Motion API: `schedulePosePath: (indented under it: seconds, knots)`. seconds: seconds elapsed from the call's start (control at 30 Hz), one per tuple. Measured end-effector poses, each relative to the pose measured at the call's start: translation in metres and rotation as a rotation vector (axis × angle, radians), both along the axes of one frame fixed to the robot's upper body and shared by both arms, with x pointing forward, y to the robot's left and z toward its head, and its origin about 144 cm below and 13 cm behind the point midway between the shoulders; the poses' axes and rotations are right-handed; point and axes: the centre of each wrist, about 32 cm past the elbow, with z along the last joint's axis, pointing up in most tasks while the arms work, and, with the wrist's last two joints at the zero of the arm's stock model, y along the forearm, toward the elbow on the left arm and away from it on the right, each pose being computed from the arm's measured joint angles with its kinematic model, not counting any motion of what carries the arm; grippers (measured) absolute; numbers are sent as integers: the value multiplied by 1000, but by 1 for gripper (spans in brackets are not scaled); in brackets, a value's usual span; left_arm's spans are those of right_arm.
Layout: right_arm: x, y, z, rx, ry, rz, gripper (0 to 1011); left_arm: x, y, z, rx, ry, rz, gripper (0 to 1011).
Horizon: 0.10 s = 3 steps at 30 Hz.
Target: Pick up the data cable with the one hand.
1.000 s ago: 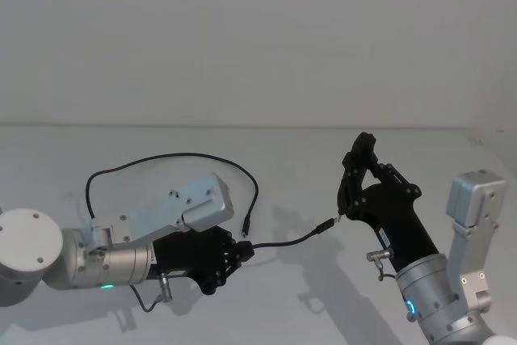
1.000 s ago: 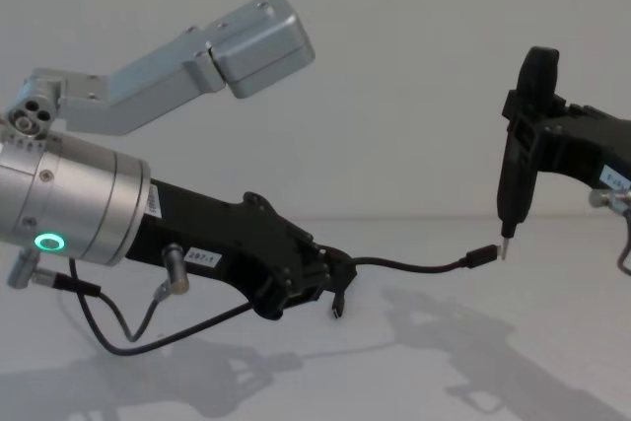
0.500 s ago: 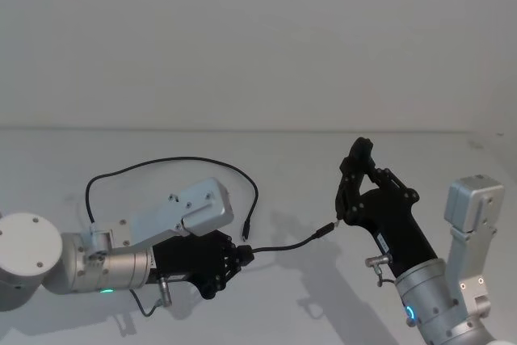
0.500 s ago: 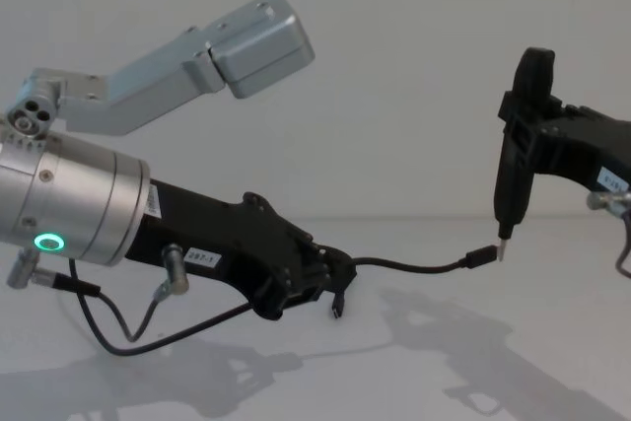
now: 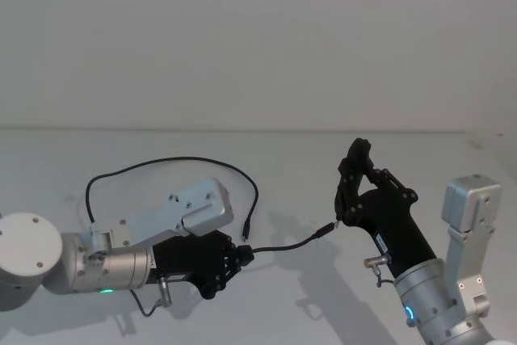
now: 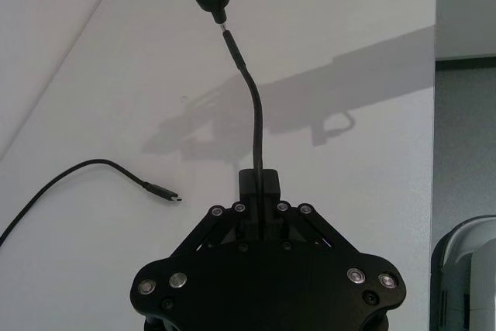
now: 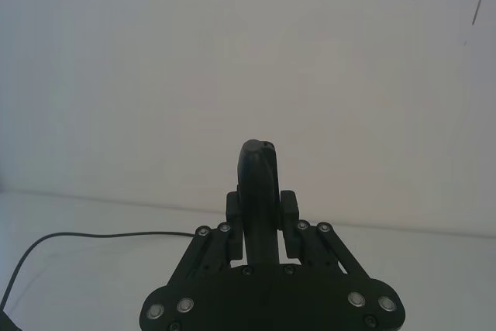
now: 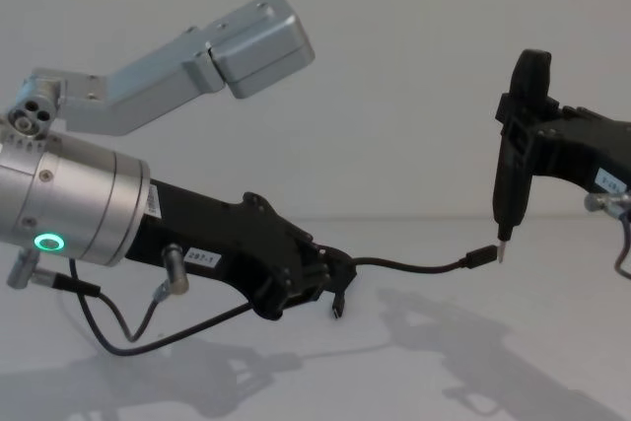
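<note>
The left gripper (image 5: 234, 254), low and left of centre in the head view, is clamped on the cable (image 5: 161, 163) a little way back from 1 plug; the left wrist view shows its 2 fingers (image 6: 258, 185) pressed together around the cord. From that grip a short stretch of cable arcs right and up, off the table (image 5: 307, 159), to a plug (image 8: 481, 256) at centre right of the chest view, where the thin metal tip of the black tool in the right gripper (image 8: 503, 244) touches it. The right gripper (image 5: 342, 214) stands upright at lower right of the head view, its fingers (image 7: 260, 191) closed on the black tool. The rest of the cable loops back across the table toward the left of the head view, and its other plug (image 5: 245, 234) lies just beyond the left gripper.
</note>
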Motion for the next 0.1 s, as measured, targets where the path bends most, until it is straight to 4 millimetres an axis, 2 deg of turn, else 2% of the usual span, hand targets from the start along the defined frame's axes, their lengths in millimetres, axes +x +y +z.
schedulePosePath:
  seconds: [0.1]
  knots:
    - [0, 0, 0, -1, 0, 0, 283, 0, 0, 0, 0, 0, 0, 36]
